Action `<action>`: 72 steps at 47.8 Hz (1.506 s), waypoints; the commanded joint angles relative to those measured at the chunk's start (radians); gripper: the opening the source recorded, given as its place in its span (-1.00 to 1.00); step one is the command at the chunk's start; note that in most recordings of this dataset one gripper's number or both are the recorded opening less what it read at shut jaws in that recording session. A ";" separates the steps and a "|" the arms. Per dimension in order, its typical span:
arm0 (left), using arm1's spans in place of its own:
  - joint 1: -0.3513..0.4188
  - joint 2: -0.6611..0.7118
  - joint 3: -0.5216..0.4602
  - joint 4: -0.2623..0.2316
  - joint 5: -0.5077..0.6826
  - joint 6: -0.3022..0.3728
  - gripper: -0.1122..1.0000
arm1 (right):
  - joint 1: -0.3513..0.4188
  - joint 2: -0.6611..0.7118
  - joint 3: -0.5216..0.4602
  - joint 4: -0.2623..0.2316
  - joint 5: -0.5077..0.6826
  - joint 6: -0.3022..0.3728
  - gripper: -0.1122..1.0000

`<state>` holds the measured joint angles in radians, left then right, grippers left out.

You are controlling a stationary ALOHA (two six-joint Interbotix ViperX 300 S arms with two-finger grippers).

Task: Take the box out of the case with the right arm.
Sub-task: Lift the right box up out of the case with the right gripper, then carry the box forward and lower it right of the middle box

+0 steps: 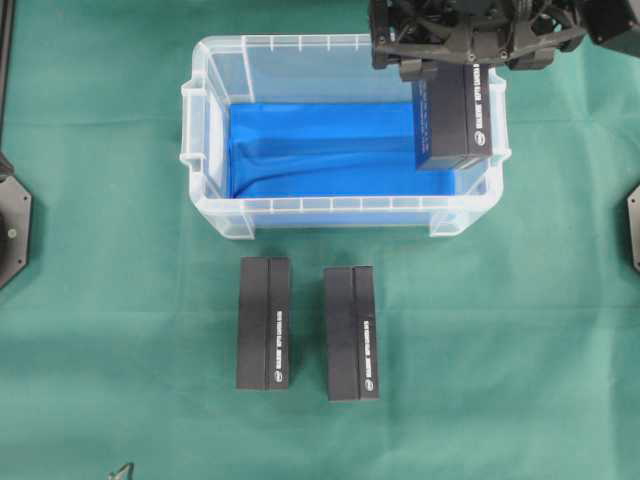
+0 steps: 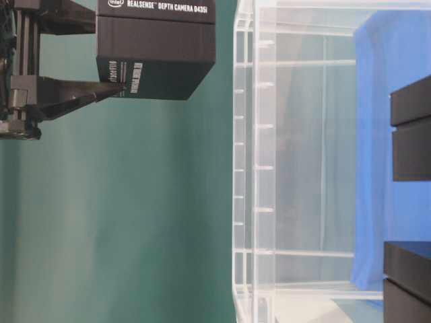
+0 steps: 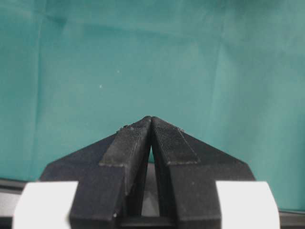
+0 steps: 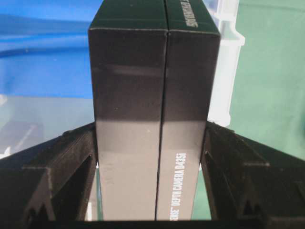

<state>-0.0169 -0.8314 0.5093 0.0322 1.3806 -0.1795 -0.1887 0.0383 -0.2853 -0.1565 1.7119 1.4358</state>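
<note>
The black box (image 1: 455,115) with white lettering hangs over the right end of the case (image 1: 200,150), a clear tub with a blue bottom. My right gripper (image 1: 455,65) is shut on the box from above. In the right wrist view the box (image 4: 152,71) fills the space between both fingers of the right gripper (image 4: 151,128), which press on its two sides. The table-level view shows the box (image 2: 155,54) lifted clear of the case's rim (image 2: 246,168). My left gripper (image 3: 151,119) is shut on nothing above bare green cloth.
Two more black boxes lie side by side on the green cloth in front of the case, one (image 1: 264,322) on the left and one (image 1: 351,332) on the right. Arm bases sit at the left edge (image 1: 10,225) and right edge (image 1: 632,225).
</note>
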 commanded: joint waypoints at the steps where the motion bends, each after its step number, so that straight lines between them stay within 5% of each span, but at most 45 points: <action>1: 0.003 0.003 -0.011 0.005 -0.006 0.000 -0.76 | 0.006 -0.034 -0.025 -0.005 0.005 -0.002 0.36; 18: 0.003 0.005 -0.011 0.005 -0.006 0.000 -0.76 | 0.063 -0.034 -0.025 -0.002 0.028 0.028 0.36; 72: 0.003 0.012 -0.011 0.005 -0.006 0.000 -0.76 | 0.486 -0.032 -0.025 0.048 0.063 0.453 0.36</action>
<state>-0.0153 -0.8237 0.5093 0.0337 1.3806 -0.1795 0.2945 0.0383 -0.2853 -0.1089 1.7702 1.8868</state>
